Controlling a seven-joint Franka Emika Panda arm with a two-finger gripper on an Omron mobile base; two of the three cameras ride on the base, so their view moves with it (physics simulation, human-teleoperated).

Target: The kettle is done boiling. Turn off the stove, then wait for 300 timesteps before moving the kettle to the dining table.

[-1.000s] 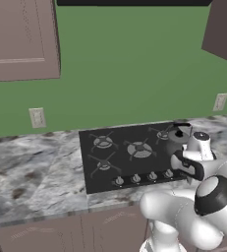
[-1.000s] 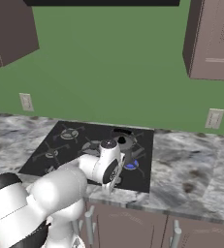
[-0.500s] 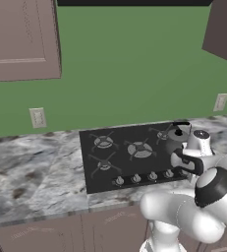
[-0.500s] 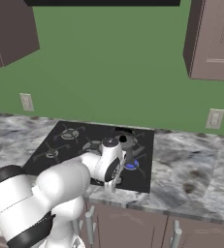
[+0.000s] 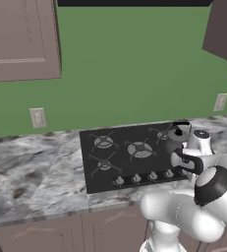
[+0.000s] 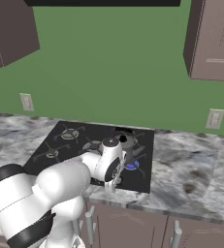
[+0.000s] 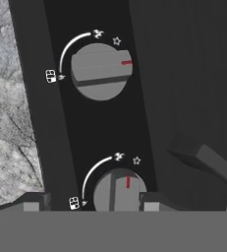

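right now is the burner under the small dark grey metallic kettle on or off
On: the right base view shows a blue flame on the black glass cooktop just below the small dark grey metallic kettle.

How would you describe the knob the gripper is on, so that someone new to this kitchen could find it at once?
Start at the black stove set in the marble counter, and follow the row of silver knobs along its front edge to the end nearest the kettle. In the hand view, the knob sits between the gripper's fingertips. Unlike its neighbour, its red mark points sideways, not up the stove.
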